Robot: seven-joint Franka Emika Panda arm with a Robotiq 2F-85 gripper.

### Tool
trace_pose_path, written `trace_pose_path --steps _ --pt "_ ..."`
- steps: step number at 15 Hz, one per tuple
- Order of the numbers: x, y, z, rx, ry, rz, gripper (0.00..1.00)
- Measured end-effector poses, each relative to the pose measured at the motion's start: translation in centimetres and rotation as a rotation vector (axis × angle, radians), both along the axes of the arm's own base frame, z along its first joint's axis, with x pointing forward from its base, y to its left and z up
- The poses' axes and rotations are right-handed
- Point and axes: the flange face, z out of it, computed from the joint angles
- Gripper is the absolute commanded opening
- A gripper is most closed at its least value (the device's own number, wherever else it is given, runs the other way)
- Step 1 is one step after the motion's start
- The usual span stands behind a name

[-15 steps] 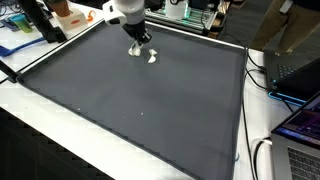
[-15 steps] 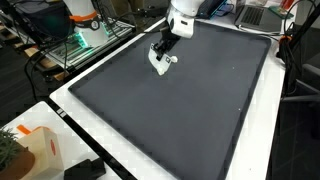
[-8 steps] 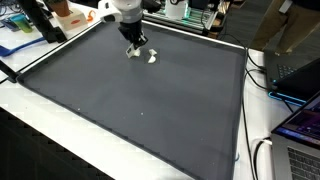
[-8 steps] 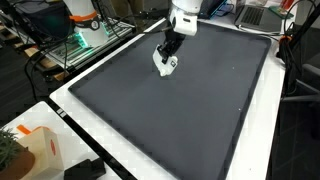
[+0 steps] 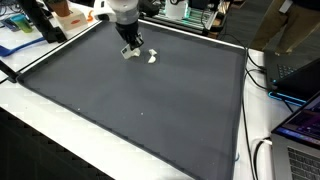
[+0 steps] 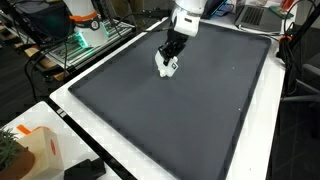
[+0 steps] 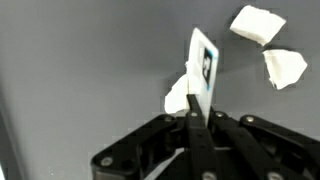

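My gripper [image 7: 196,112] is shut on a thin white flat piece [image 7: 203,62] with a small blue mark, held upright on edge just above the dark grey mat [image 7: 80,70]. A white scrap [image 7: 177,97] shows right behind the held piece; I cannot tell whether it is part of it. Two more white pieces [image 7: 256,22] [image 7: 284,67] lie on the mat beyond, apart from the gripper. In both exterior views the gripper [image 5: 130,47] [image 6: 170,60] hangs low over the far part of the mat, with the loose white pieces [image 5: 152,57] seen beside it only in the first.
The mat [image 5: 140,100] covers most of a white table [image 6: 150,150]. An orange-and-white box [image 6: 35,145] stands at a table corner. Cables and a laptop [image 5: 300,125] lie along one side. Benches with equipment [image 6: 85,35] stand beyond the table.
The gripper has slid sideways across the mat with the white piece in it, away from the two loose white pieces, which have stayed where they were.
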Motion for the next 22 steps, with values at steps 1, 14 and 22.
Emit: trace_pose_path --steps 1,14,22 --pt "0.2 -0.3 0.1 -0.013 -0.010 -0.026 0.01" --pt "-1.7 -3.7 3.6 0.222 -0.016 0.116 0.01" --pt "-11.5 -1.6 10.2 0.371 -0.128 0.374 0.04"
